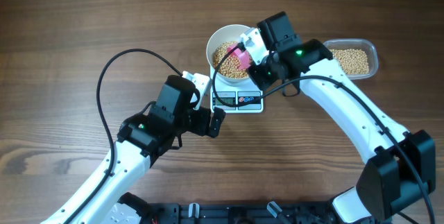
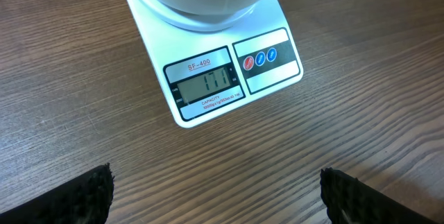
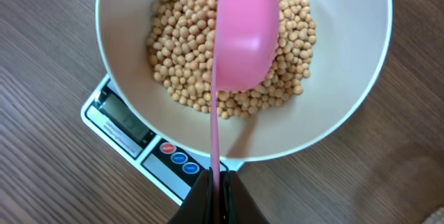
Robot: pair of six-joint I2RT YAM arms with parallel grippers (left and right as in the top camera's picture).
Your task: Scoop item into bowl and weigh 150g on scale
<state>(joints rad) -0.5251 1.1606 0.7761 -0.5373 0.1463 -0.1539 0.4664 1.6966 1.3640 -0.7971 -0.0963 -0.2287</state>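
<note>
Checked the display [image 2: 206, 82] on the near edge of the scale [image 2: 156, 40] first: seemingly read 171, so judged over the 150 target, with surplus beans [image 3: 180, 50] due out of the bowl [image 3: 347, 78] rather than more in. Best handled by dipping the pink scoop [image 3: 244, 37] shallowly into the heap, lifting small level loads, clearing the rim without leaning on bowl or scale, and rereading only once clear of both. Called for tipping each load into the clear tub [image 1: 371, 49] beyond, at the far right, well apart from the scale. Found the left gripper [image 2: 225, 207] nearest, over bare table [image 2: 69, 78] just before the scale, jaws spread fully wide, holding and touching nothing. Found the right gripper [image 3: 218, 193] farther out, clamped shut on the scoop's thin handle, the scoop's head down among the beans in the bowl, itself seated on the scale; could not tell whether loaded.
</note>
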